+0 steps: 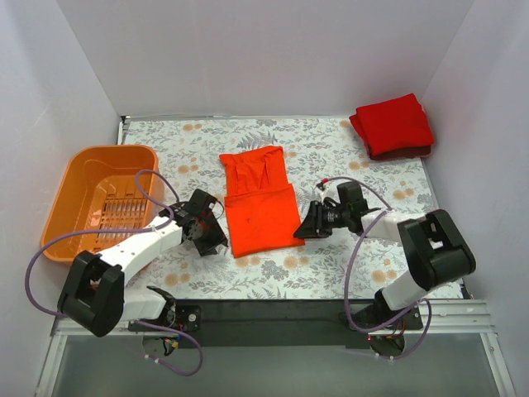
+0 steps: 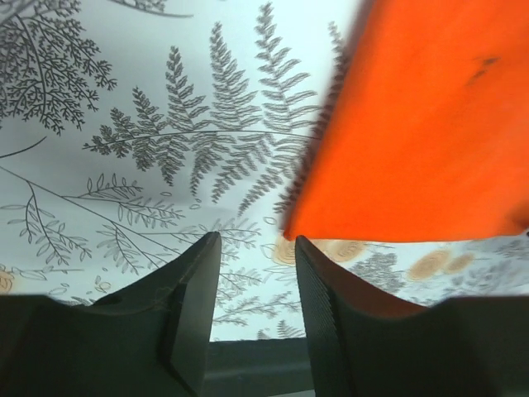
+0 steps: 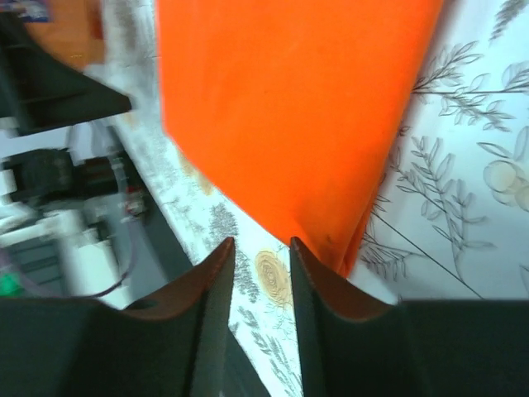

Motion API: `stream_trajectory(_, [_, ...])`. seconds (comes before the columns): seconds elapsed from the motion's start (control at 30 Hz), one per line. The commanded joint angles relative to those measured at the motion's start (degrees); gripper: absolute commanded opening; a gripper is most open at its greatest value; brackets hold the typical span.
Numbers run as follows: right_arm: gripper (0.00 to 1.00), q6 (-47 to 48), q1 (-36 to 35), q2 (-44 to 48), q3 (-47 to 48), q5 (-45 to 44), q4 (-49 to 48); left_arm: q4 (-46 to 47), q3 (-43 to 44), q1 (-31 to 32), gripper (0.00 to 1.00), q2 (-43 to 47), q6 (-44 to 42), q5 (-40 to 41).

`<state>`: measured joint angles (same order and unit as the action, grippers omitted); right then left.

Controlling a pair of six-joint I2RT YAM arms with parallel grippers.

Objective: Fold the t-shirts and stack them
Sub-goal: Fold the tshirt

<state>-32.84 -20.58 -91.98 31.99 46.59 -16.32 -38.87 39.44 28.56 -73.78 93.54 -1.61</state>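
Observation:
A bright orange-red t-shirt [image 1: 259, 203] lies partly folded in a long strip at the table's middle. A deeper red t-shirt [image 1: 394, 126] lies folded at the back right. My left gripper [image 1: 216, 236] is open and empty at the strip's near left corner, whose cloth fills the upper right of the left wrist view [image 2: 421, 124]. My right gripper [image 1: 304, 229] is open and empty at the strip's near right corner, with the cloth [image 3: 289, 116] just beyond its fingertips [image 3: 307, 258].
A rigid orange plastic basket [image 1: 97, 197] stands at the left edge. The table carries a floral cloth [image 1: 331, 265]. White walls close in the back and both sides. A black rail [image 1: 273, 310] runs along the near edge.

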Motion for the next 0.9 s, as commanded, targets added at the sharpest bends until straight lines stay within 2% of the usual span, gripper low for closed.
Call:
stream_trajectory(0.0, [0.41, 9.53, -2.7, 7.76, 6.14, -14.78, 20.4, -4.28, 4.5, -0.26, 0.41, 4.25, -1.07, 3.19])
stream_trajectory(0.07, [0.5, 11.56, -5.43, 9.71, 10.01, -22.38, 26.83, -5.77, 5.03, 0.09, 0.47, 4.78, -1.34, 3.71])
stream_trajectory(0.1, [0.53, 11.48, -6.31, 11.37, 10.81, -29.38, 31.82, -6.3, 5.38, 0.18, 0.53, 4.78, -1.51, 3.72])
stream_trajectory(0.2, [0.61, 11.13, -9.56, 12.88, 13.36, -39.78, 37.83, -7.62, 5.82, 1.5, 0.62, 4.0, -1.69, 3.89])
stream_trajectory(0.3, [0.61, 10.61, -11.94, 11.75, 15.12, -42.45, 40.21, -8.41, 6.43, 3.69, 0.66, 3.03, -1.25, 4.59])
stream_trajectory(0.53, [0.58, 9.64, -16.51, 6.74, 18.81, -45.53, 41.89, -10.17, 8.72, 6.77, 0.66, 0.22, -0.02, 7.67])
stream_trajectory(0.87, [0.52, 8.85, -19.15, 1.9, 21.01, -45.97, 41.71, -10.43, 10.13, 9.59, 0.64, -2.34, 1.3, 9.17])
